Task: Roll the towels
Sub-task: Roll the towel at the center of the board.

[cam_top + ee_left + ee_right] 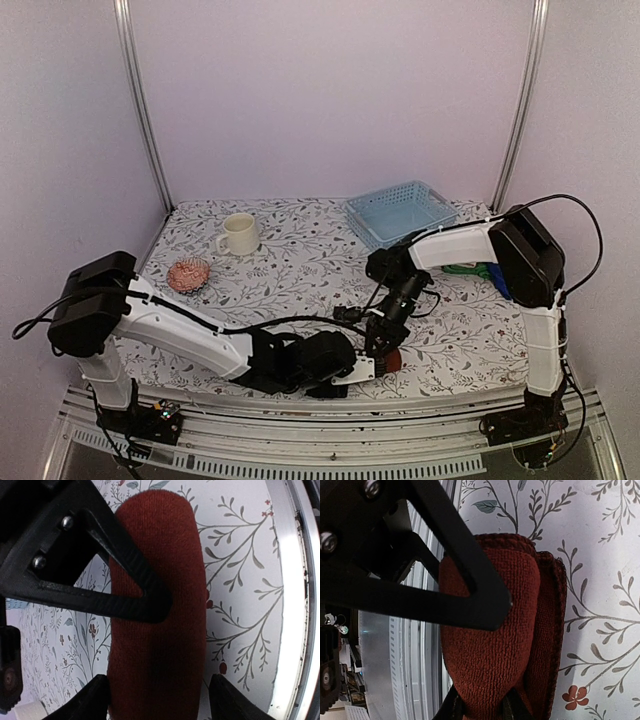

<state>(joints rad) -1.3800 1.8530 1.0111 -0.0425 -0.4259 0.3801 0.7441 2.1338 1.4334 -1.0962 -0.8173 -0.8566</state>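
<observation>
A dark rust-brown towel (pixel 393 359), rolled into a thick cylinder, lies near the table's front edge. In the left wrist view the rust-brown towel (pixel 160 580) runs lengthwise between my left gripper's (pixel 157 700) open fingers, which straddle it with a thin gap on the right side. My right gripper (pixel 482 710) is shut on one end of the rust-brown towel (pixel 490 645), pinching its folded layers. In the top view the left gripper (pixel 366 368) and right gripper (pixel 385 346) meet over the roll. An orange white-patterned bowl stands at the left. Green (pixel 463 268) and blue (pixel 499 279) towels show under the right arm.
A cream mug (pixel 238 235) stands at the back left. A pale blue lattice basket (pixel 402 212) stands at the back right. The metal front rail (pixel 292 605) runs close beside the roll. Walls enclose the table on three sides.
</observation>
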